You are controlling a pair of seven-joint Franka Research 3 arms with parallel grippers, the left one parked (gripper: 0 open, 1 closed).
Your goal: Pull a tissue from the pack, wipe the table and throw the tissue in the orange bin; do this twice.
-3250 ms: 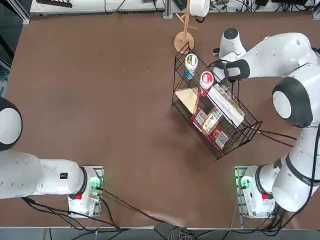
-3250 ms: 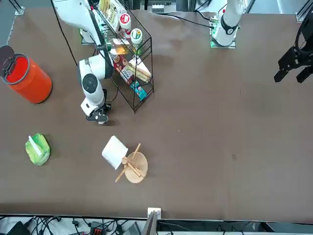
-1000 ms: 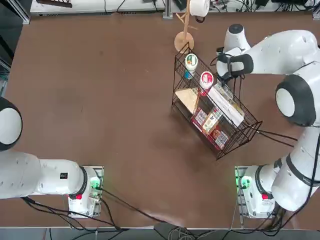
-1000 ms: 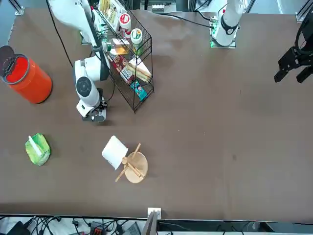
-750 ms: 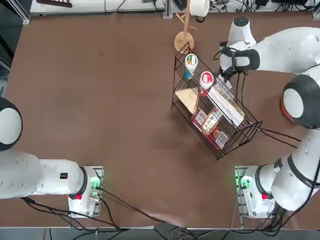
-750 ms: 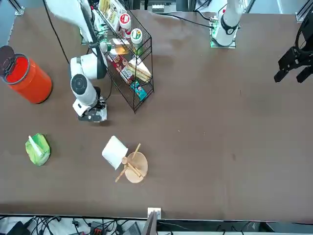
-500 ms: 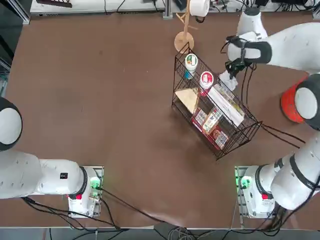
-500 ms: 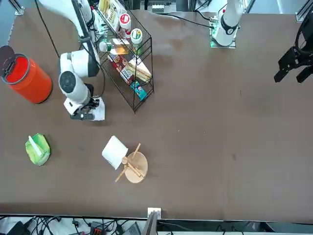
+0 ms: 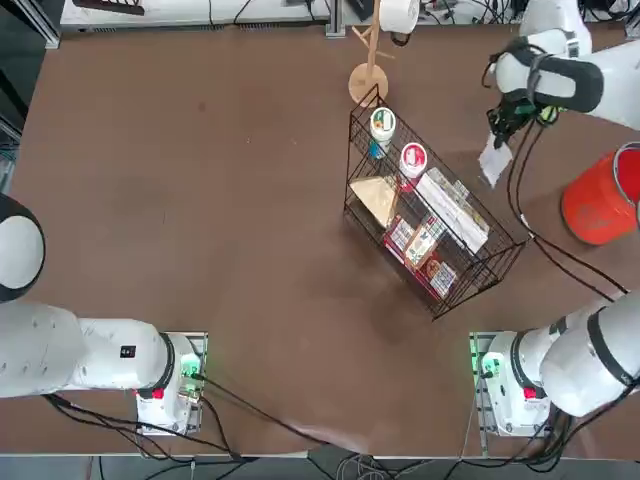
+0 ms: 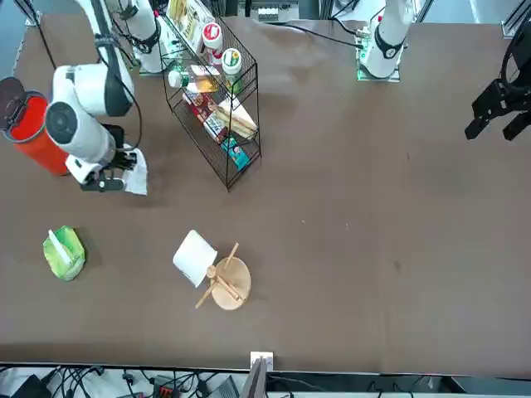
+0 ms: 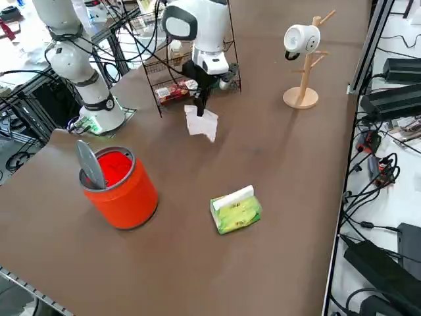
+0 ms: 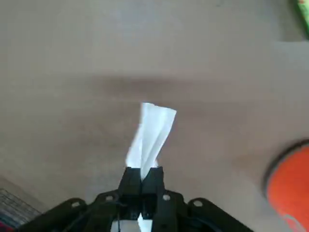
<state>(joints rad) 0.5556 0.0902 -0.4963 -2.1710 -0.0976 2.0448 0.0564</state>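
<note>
White crumpled tissue [image 11: 201, 122], pinched in the closed right tool [image 11: 200, 100] above the matte brown tabletop [image 11: 276, 171]; round orange plastic bin [image 11: 118, 178] drop pending.

Beyond the tabletop's far edge, along the top of the overhead view, ran a pale strip [image 9: 200, 12] crossed by black cables. In the right side view, black power units [image 11: 395, 99] and loose cables [image 11: 368, 191] lay on a light floor at the right edge.

White tissue [image 11: 201, 122], orange bin [image 11: 123, 187], green pack [image 11: 236, 210].
</note>
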